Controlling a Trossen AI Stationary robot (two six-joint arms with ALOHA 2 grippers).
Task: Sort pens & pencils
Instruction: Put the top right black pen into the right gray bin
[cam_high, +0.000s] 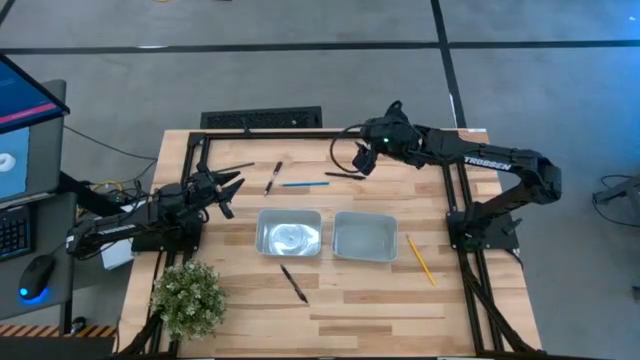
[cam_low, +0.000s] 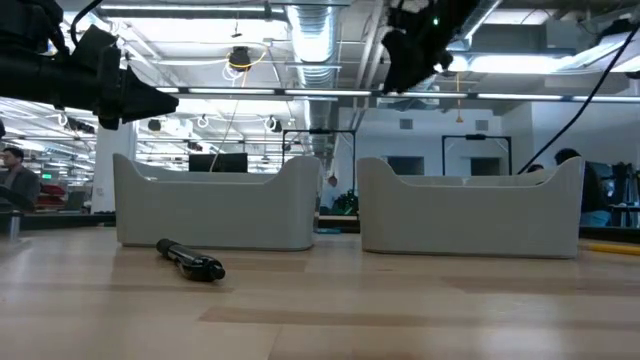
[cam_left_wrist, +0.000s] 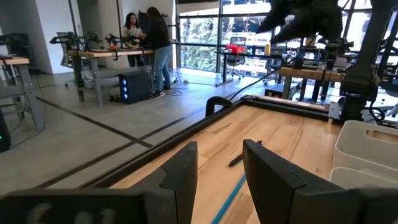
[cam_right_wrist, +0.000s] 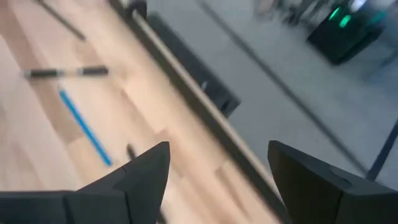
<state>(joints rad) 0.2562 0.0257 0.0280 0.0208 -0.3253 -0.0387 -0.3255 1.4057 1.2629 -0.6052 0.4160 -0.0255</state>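
Observation:
Several dark pens lie flat on the wooden table: one (cam_high: 272, 178) and one (cam_high: 345, 175) near the far edge, one (cam_high: 294, 284) in front of the trays, also in the low view (cam_low: 190, 260). A light blue pencil (cam_high: 305, 184) lies between the two far pens. A yellow pencil (cam_high: 421, 260) lies right of the trays. My right gripper (cam_high: 362, 162) hovers open above the far pen, tipped down (cam_right_wrist: 217, 177). At the table's left side my left gripper (cam_high: 230, 188) stands open and level, with nothing between its fingers (cam_left_wrist: 219, 168).
Two pale trays stand side by side mid-table, the left one (cam_high: 290, 233) and the right one (cam_high: 364, 236). A small potted plant (cam_high: 188, 296) stands at the near left corner. A black frame rail (cam_high: 260, 133) runs along the far edge. People stand in the room beyond.

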